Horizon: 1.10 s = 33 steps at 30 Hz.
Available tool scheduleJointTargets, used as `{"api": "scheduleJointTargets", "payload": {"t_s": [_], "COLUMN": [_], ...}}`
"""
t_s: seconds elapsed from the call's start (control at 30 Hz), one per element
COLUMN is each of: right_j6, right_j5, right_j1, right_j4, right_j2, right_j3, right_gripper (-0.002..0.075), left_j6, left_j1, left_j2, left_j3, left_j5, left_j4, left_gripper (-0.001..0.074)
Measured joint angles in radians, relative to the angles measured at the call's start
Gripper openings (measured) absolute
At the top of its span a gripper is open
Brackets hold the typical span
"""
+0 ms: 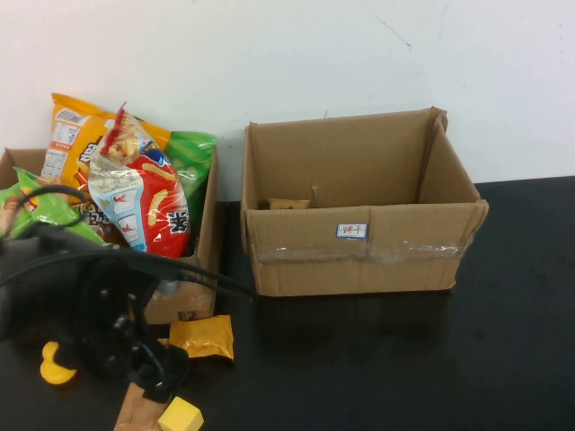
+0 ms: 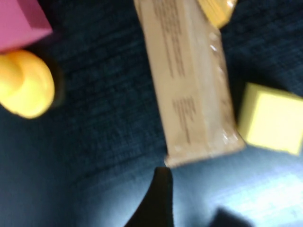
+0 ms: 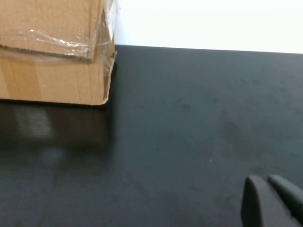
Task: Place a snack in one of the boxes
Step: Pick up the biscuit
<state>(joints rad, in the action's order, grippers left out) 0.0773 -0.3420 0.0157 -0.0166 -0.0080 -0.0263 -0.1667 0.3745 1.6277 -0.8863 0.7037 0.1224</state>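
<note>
At the table's near-left corner, the left gripper (image 1: 148,373) hangs low over a tan snack bar (image 2: 189,80); its jaws stand wide open. Crowding the bar are a yellow cube (image 1: 181,417), a yellow duck (image 1: 56,365), a pink block (image 2: 19,21) and an orange packet (image 1: 203,337). Behind stands a left box (image 1: 205,235) stuffed with chip bags (image 1: 139,193). Farther right, the big box (image 1: 359,256) is open and nearly empty. Bare black table (image 3: 189,118) lies beside it, where the right gripper (image 3: 269,201) rests with jaws closed.
</note>
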Motion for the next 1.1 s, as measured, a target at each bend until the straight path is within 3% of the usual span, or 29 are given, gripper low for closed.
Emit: {"api": "scheduleJointTargets", "payload": {"t_s": [0.63, 1.1], "right_j6": [0.0, 0.0], "right_j5": [0.0, 0.0], "right_j1": [0.0, 0.0], "right_j4": [0.0, 0.0], "right_j2": [0.0, 0.0], "right_j3": [0.0, 0.0], "right_gripper": [-0.0001, -0.0001], "left_j6": [-0.075, -0.118], "left_j1": [-0.117, -0.124], "left_j2": [0.254, 0.378], "left_j3": [-0.023, -0.023], "left_j5": [-0.28, -0.361], "left_j4": [0.034, 0.015], "left_gripper": [0.0693, 0.0693]}}
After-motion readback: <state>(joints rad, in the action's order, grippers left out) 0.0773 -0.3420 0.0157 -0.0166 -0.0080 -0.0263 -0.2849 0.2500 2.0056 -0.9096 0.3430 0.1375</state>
